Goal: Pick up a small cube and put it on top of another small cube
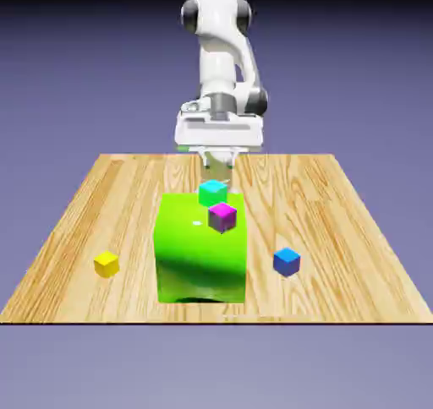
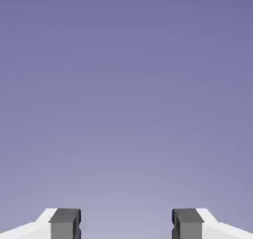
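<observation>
- Keeping the white robot arm (image 1: 217, 69) raised beyond the table, with its hand hanging over the far edge in the exterior view.
- Holding the two-finger gripper (image 2: 126, 224) open and released, showing its dark grey fingertips (image 2: 64, 225) well apart, with only blue-violet backdrop (image 2: 126, 109) between them in the hand view.
- Resting a small plain bright yellow cube (image 1: 106, 264) on the light-brown wooden table (image 1: 338, 230), toward the exterior view's left, well apart from the gripper.
- Resting a small plain blue cube (image 1: 287, 262) on the same table, toward the exterior view's right, turned with one upright edge toward the camera.
- Standing a big glossy green block (image 1: 200, 259) upright between the yellow cube and the blue cube, apart from both.
- Showing a small plain teal cube (image 1: 213, 193) at the block's upper far edge in the exterior view, leaving its support unclear.
- Showing a small plain magenta cube (image 1: 222, 218) across the upper part of the block, just nearer the camera than the teal one, also leaving its support unclear.
</observation>
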